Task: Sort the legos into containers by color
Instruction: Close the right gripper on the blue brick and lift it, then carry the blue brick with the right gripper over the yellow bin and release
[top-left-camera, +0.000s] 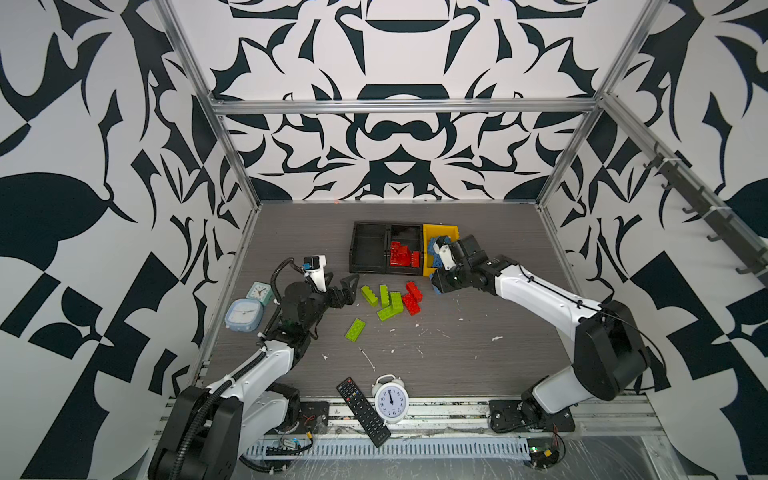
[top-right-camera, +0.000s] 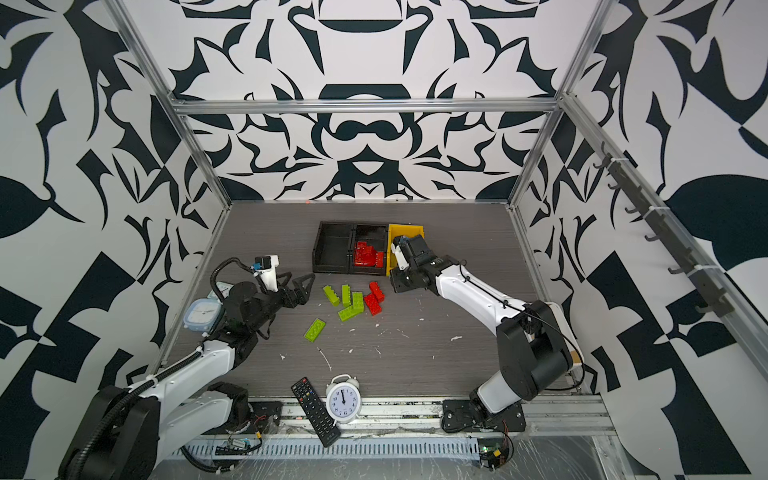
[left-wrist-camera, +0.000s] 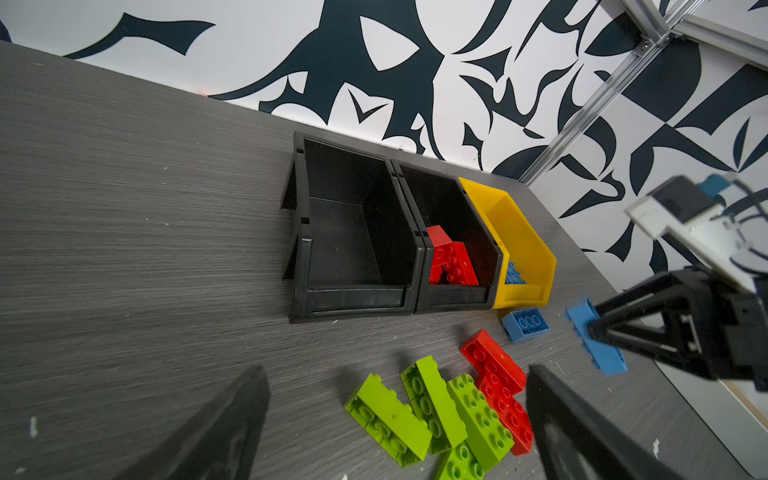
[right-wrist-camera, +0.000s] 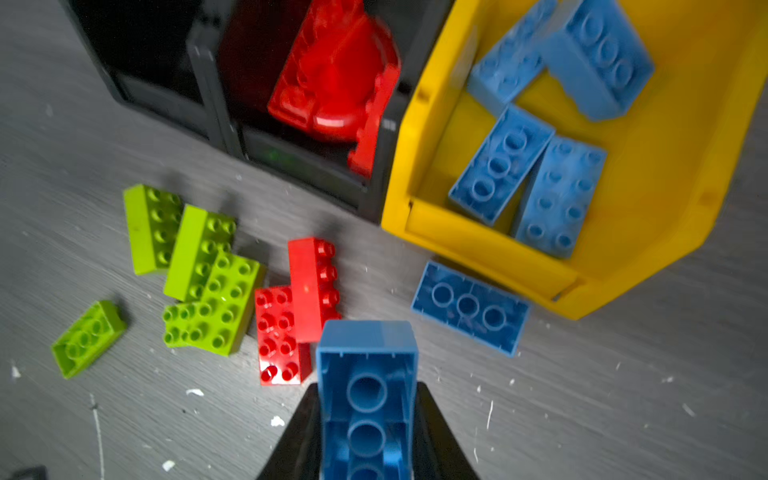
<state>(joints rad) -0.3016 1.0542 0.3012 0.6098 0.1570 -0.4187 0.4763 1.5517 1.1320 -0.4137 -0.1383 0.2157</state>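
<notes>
Fingers of the left gripper (top-left-camera: 341, 286) are spread to their widest with nothing between them, and they are pointed at the loose pile just beyond. The left arm is folded at the elbow, with its wrist held low over the table (top-left-camera: 457, 365). Next along, lime green legos (top-left-camera: 386, 303) are clustered, with one green brick (top-left-camera: 355, 329) set apart nearer the front edge. Two red legos (top-left-camera: 413, 297) are found just beside the cluster's right side.

Behind them three containers are lined up side by side: an empty black bin (left-wrist-camera: 345, 301), a black bin (left-wrist-camera: 453, 299) holding red pieces, and the yellow bin (right-wrist-camera: 478, 259) holding blue ones. A loose blue brick (right-wrist-camera: 469, 307) is seen flat on the table, hollow side up, just beside the yellow bin's low front lip.

Further right, a held blue brick (right-wrist-camera: 366, 353) is pinched across its narrow width in the right gripper (right-wrist-camera: 365, 390). Its long axis is run crosswise to the fingers, and its hollow underside is turned to the wrist camera. In both top views the gripper is placed just in front of the yellow bin's lip, so the bin is judged to lie directly ahead. A short carry forward over the lip is what the drop would call for. The right arm is plainly the nearer one. It is stretched low from its base at the front right, with the forearm angled toward the bins and the gripper tipped down.
</notes>
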